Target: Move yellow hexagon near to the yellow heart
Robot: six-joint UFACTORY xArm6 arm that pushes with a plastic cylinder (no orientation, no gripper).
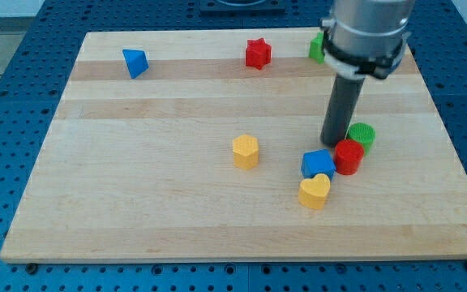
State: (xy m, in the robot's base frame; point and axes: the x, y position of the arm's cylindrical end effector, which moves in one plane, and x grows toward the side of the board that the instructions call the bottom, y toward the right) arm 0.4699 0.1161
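Yellow hexagon sits apart from my tip (a bare tool, holding nothing), well left of the green cylinder.

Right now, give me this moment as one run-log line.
my tip: just behind blue block, left of green cylinder | yellow hexagon: untouched, left of and apart from yellow heart | step: not done
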